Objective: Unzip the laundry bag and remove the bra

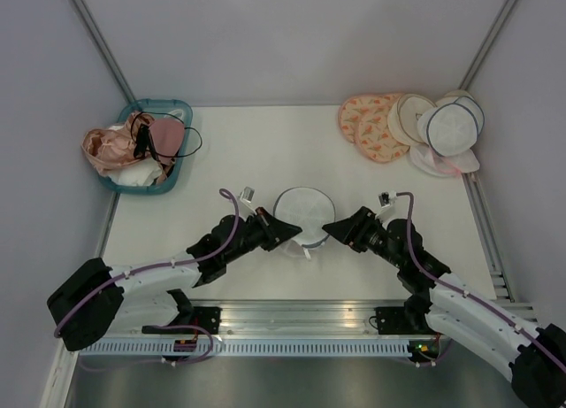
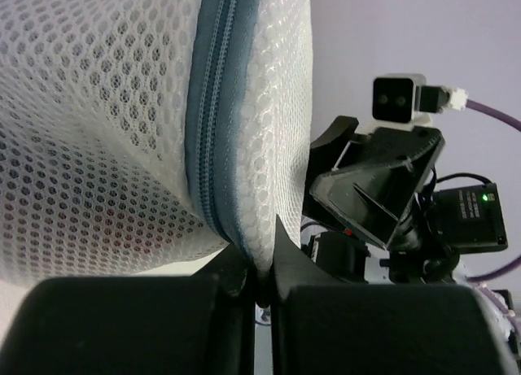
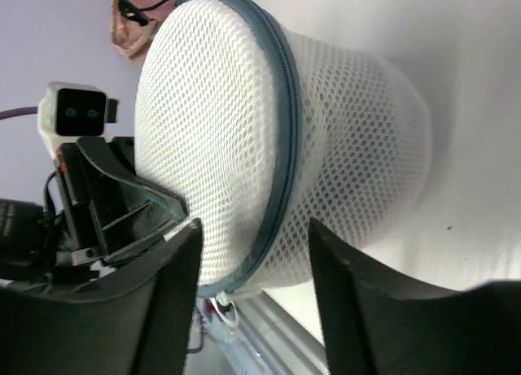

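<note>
The laundry bag (image 1: pixel 303 211) stands in the middle of the worktop (image 1: pixel 230 160), between the two arms. Its zipper (image 2: pixel 213 106) is closed along every stretch the views show. The left pincer (image 2: pixel 260 284) is clenched on a fold of mesh right at the zipper seam. The right pincer (image 3: pixel 252 257) is released, its fingers spread to either side of the bag's rim and gripping nothing.

The main risk, as I judge it, is that the left grip has only thin, stretchy mesh and nothing firm. A pull along the zipper could drag the fabric out of the pads, or haul the whole light bag across the worktop instead of opening it. The right pincer also has to find the zipper pull, which I cannot pick out for certain. Closing on the tape or on loose mesh instead could jam the teeth or bunch the cloth. The two pincers sit near each other, so a knock between them is possible.

The bag is white honeycomb mesh, soft yet springy enough to hold a domed drum shape. Its flat round lid is edged by slate-blue woven tape with fine teeth. The mesh hides whatever is inside. The worktop is smooth, matte and pale.
</note>
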`<state>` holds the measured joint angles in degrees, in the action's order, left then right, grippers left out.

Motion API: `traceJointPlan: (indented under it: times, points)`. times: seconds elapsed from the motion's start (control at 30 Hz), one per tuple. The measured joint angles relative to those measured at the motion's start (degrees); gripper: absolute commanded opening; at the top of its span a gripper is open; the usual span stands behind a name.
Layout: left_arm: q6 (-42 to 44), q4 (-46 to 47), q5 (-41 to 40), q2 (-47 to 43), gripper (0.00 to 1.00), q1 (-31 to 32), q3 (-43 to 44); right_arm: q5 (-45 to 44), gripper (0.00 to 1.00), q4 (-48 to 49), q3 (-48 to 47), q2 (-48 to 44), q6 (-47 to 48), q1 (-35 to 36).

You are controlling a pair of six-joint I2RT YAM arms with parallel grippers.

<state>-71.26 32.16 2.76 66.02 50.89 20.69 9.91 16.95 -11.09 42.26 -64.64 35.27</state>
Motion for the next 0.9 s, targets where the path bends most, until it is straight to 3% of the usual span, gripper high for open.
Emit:
traceJointPlan:
  times: [0.03, 0.13, 0.23, 0.37, 0.53, 0.73, 0.9]
  points:
    - [0.0, -0.33, -0.9, -0.74, 0.02, -0.02, -0.02, -1.14, 0.72, -3.52, -1.57, -1.31, 2.14, 0.31]
    - [0.0, -1.01, -3.1, -2.36, 0.02, -0.02, -0.11, -4.46, 0.74, -12.17, -5.57, -6.32, 8.39, 0.76]
    - [0.0, -1.73, -4.24, -2.51, 0.02, -0.04, -0.11, -5.92, 0.69, -17.14, -7.26, -9.97, 12.85, 0.9]
    - [0.0, -1.53, -3.08, -0.07, 0.02, -0.83, -0.07, -5.77, 0.54, -21.29, -7.39, -10.86, 18.36, 2.03]
    - [-0.11, 2.29, 3.82, 5.22, 0.02, -4.0, -0.02, -5.77, 0.45, -24.28, -7.39, -10.95, 24.17, 5.49]
    - [-2.91, 11.87, 14.86, 11.96, 0.02, -9.29, 0.2, -7.32, 0.49, -23.89, -7.41, -7.3, 29.62, 11.26]
    - [-6.45, 17.31, 21.0, 15.96, 0.02, -10.6, 0.31, -14.19, 0.5, -23.76, -8.02, -1.29, 32.7, 19.85]
